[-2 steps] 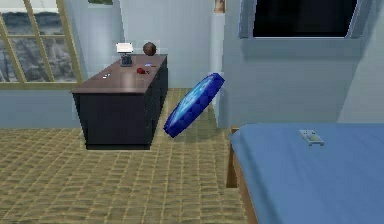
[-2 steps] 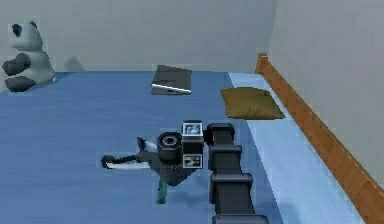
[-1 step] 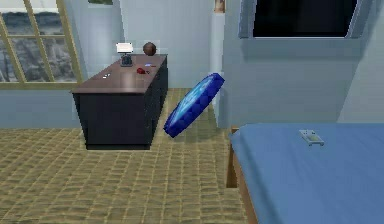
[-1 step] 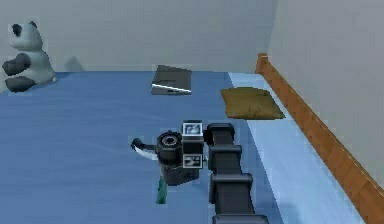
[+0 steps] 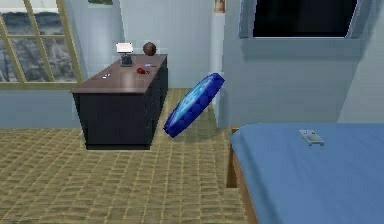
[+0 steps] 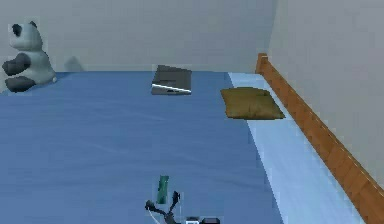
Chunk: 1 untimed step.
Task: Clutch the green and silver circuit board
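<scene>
A small upright green and silver thing (image 6: 163, 187), possibly the circuit board, shows low on the blue bed cover (image 6: 110, 140) in the arm side view. My gripper (image 6: 162, 206) reaches in from that view's bottom edge, its dark body and thin fingers right at the green thing. The bed lies behind both, so I cannot tell whether the gripper holds anything. In the forward view a small flat grey and white thing (image 5: 311, 137) lies on the bed (image 5: 320, 180) at the lower right.
On the bed lie a panda plush (image 6: 27, 57), a grey laptop (image 6: 172, 81) and a brown cushion (image 6: 250, 103); a wooden frame (image 6: 310, 120) edges it. Ahead stand a dark dresser (image 5: 120, 105) bearing small things, a leaning blue disc (image 5: 193, 105), a window (image 5: 35, 40) and a wall screen (image 5: 300, 18).
</scene>
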Motion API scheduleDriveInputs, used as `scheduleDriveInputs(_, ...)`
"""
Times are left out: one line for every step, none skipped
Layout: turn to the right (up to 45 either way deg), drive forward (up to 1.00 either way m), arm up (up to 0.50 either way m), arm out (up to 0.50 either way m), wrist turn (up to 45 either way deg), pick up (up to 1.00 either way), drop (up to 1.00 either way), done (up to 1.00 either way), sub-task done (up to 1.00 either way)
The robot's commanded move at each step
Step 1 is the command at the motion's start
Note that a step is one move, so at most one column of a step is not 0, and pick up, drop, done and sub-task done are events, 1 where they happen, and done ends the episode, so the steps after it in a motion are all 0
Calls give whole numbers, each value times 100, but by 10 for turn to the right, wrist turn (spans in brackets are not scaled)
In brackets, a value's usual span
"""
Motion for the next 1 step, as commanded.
scheduleDriveInputs(0, 0, 0, 0, 0, 100, 0, 0, 0)
